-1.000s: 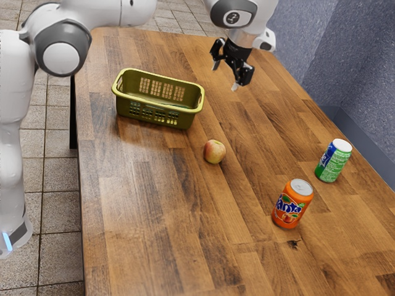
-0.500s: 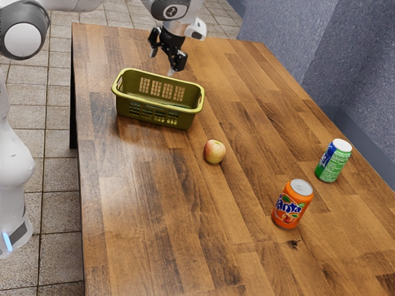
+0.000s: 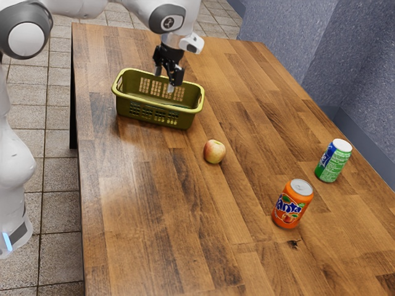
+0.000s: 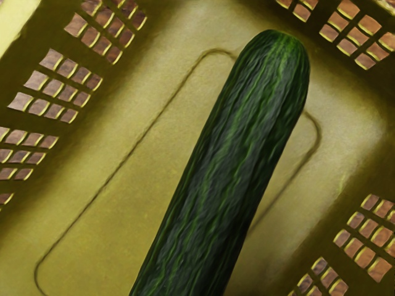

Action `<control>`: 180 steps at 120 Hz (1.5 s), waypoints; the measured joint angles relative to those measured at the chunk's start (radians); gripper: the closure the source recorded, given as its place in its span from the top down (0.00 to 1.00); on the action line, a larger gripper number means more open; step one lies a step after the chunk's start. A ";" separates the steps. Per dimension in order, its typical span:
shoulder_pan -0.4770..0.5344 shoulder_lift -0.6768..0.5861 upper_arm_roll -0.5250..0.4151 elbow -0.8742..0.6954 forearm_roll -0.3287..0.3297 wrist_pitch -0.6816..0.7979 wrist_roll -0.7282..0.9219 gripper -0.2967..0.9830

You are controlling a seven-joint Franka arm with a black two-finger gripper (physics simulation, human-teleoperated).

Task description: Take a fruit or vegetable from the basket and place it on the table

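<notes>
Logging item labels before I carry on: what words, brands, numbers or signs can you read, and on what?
"Fanta": on the orange can.
Green can: lettering on its blue patch, too small to read surely.
Arm: round emblem, too small to make out.
Cucumber and basket: none seen.

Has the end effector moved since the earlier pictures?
Yes: the end effector went toward the exterior view's left, then down over the green basket.
</notes>
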 joint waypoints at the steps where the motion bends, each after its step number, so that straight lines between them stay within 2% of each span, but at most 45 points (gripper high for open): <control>1: 0.001 0.000 0.000 -0.001 -0.001 0.002 0.004 0.77; 28: 0.041 0.028 0.001 -0.004 -0.009 0.032 0.083 0.77; 74: 0.028 0.091 0.000 -0.003 -0.010 0.106 0.166 0.72; 110: 0.034 0.044 0.000 -0.086 -0.056 0.140 0.199 0.72; 180: 0.043 0.110 0.000 -0.096 -0.068 0.195 0.231 0.72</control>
